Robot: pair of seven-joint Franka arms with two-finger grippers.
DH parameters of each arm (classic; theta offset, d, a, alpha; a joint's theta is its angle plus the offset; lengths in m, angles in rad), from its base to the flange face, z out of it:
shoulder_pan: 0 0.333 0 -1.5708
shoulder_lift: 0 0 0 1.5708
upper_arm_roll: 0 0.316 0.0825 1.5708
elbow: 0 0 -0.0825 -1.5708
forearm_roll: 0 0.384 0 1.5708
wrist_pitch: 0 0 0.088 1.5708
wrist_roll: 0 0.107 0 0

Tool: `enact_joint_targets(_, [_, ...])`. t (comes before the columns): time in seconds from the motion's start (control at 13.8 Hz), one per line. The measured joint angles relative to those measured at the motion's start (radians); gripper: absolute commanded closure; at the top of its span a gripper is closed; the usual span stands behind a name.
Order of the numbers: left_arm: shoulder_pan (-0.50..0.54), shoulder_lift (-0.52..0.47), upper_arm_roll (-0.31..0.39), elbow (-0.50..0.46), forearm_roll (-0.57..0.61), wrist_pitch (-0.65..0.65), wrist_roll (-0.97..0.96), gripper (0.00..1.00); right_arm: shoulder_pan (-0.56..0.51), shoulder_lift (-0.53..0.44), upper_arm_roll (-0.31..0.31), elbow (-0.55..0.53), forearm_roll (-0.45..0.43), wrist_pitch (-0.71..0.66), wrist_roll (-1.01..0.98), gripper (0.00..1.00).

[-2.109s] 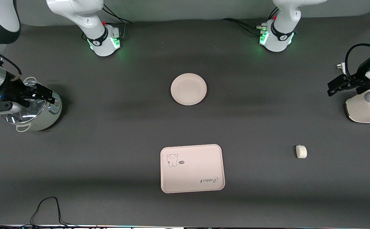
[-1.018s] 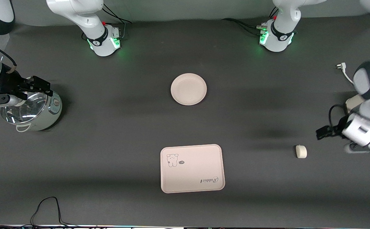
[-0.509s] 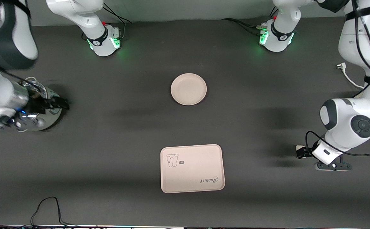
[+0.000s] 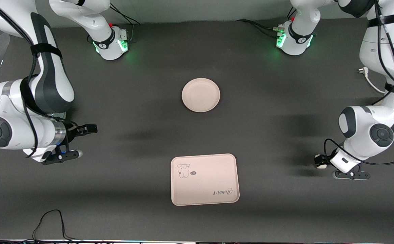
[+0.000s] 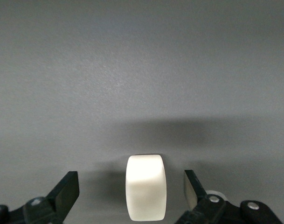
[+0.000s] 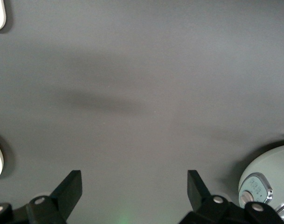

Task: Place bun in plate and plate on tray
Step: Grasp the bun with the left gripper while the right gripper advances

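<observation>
Here the left hand (image 5: 131,196), fingers apart, straddles the bun (image 5: 146,194) for pickup; the right hand (image 4: 87,129) (also apart) waits over bare table.

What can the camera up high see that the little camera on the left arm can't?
Only the front view shows the round plate, the rabbit tray, nearer the camera than the plate, and the right pincer, open over bare table. Only the left wrist view shows the whole bun sitting on the table between the left pincer's open fingers, not yet squeezed. Both show the bun, the left pincer and the dark table.
</observation>
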Motion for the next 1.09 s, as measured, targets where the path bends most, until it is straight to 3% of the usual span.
enact_joint_targets(0.22, [0.0,0.003,-0.002,-0.021,0.0,0.041,0.0,0.07,0.006,0.007,0.006,0.0,0.035,-0.02,0.001,0.0])
enact_joint_targets(0.44, [0.0,0.004,0.0,-0.076,0.0,0.135,0.0,0.54,0.008,0.021,0.007,-0.004,0.219,-0.046,0.039,0.0])
enact_joint_targets(0.58, [0.0,0.005,-0.001,-0.087,0.0,0.15,-0.001,0.8,0.028,0.045,0.009,-0.006,0.287,-0.042,0.06,0.0])
enact_joint_targets(0.65, [0.0,0.005,-0.001,-0.087,0.0,0.151,-0.001,0.84,0.054,0.054,0.009,-0.007,0.298,-0.029,0.084,0.0])
enact_joint_targets(0.87, [0.0,0.005,-0.002,-0.083,0.0,0.151,-0.001,0.84,0.171,0.076,0.011,-0.029,0.303,0.045,0.197,0.0])
enact_joint_targets(1.09, [-0.001,0.0,-0.004,-0.077,0.0,0.129,-0.005,0.84,0.205,0.09,0.009,-0.041,0.303,0.059,0.218,0.0])
